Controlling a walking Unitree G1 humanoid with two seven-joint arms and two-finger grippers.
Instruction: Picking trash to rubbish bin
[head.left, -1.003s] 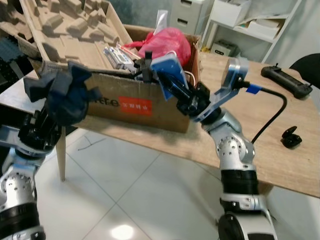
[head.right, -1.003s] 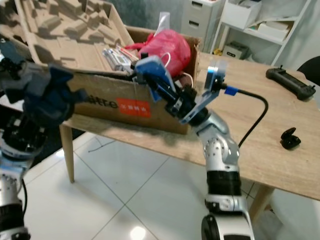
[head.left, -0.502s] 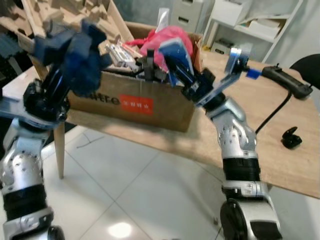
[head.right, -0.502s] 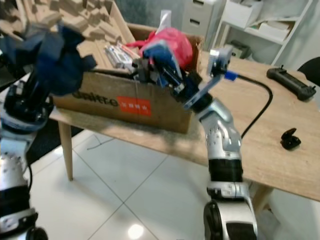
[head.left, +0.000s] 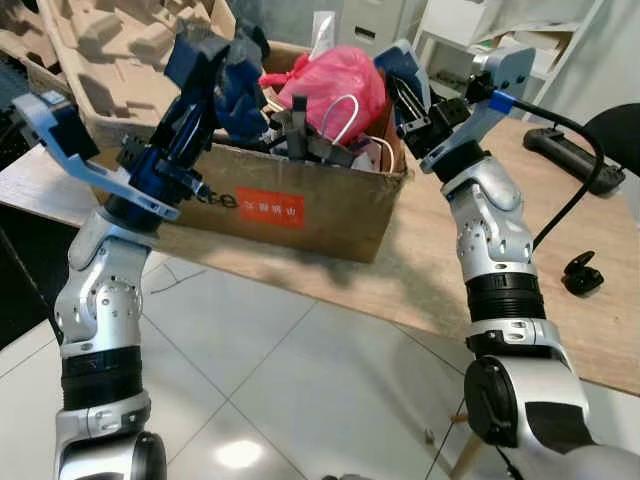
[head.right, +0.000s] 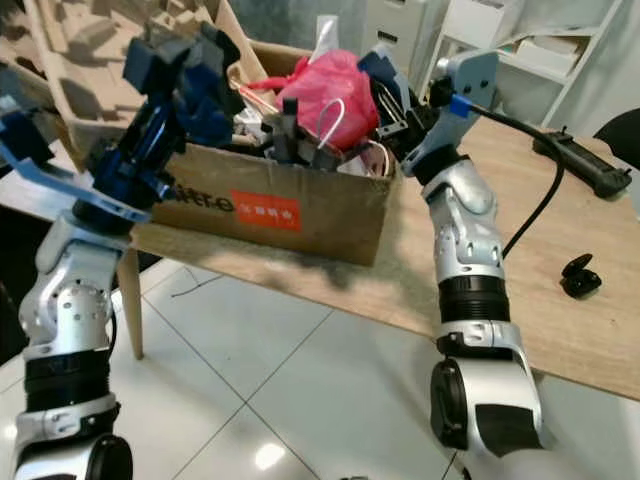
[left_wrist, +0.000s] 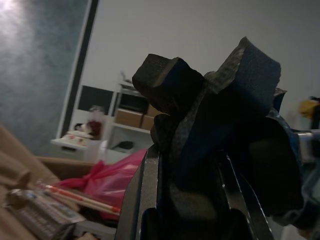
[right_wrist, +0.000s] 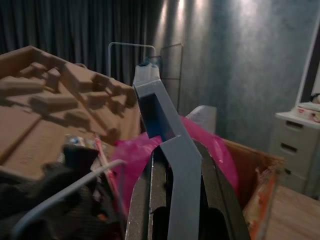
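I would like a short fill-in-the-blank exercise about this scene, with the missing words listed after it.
1. The left gripper holds a dark piece of foam over the ____ box.
2. Inside the box lies a plastic bag whose colour is ____.
3. The right gripper is shut on a flat ____ piece above the box.
4. The box stands on a ____ table.

Missing words: cardboard; pink; blue; wooden
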